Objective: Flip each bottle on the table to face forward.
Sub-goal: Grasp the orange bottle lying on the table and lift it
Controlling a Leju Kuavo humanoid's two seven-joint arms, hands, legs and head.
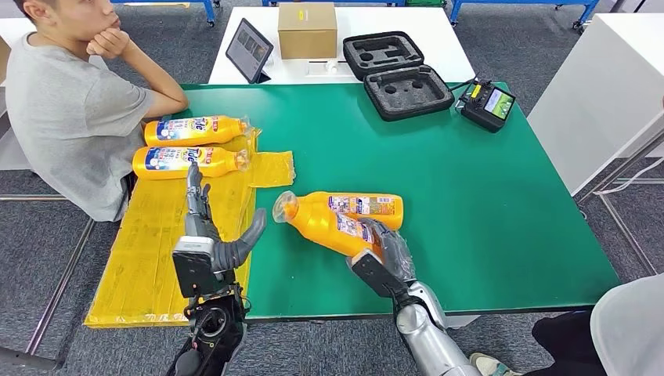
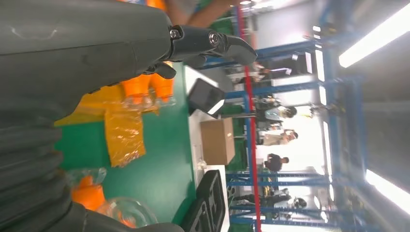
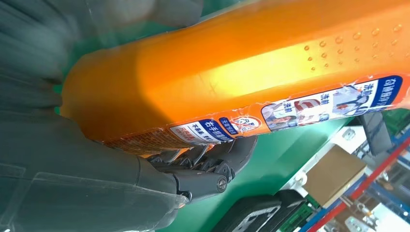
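Two orange detergent bottles [image 1: 196, 129] [image 1: 186, 161] lie side by side on the yellow sheet [image 1: 149, 258], blue labels up, caps pointing right. Two more lie at the table's middle, clear caps together at the left. The farther one [image 1: 368, 206] rests flat. My right hand [image 1: 385, 257] grips the nearer one [image 1: 333, 229] at its base end, the bottle slanting toward me. Up close, that bottle [image 3: 232, 63] shows its orange side with my fingers [image 3: 208, 169] curled under it. My left hand [image 1: 210, 233] hovers open over the sheet, fingers [image 2: 212, 41] stretched toward the two left bottles [image 2: 145, 87].
A person in a grey shirt [image 1: 70, 117] sits at the green table's [image 1: 501, 204] left corner. Behind it are a tablet [image 1: 249, 49] and a cardboard box [image 1: 307, 30]; at its far edge are a black foam case [image 1: 395, 70] and a controller [image 1: 487, 103]. Another person [image 1: 626, 329] stands at the near right.
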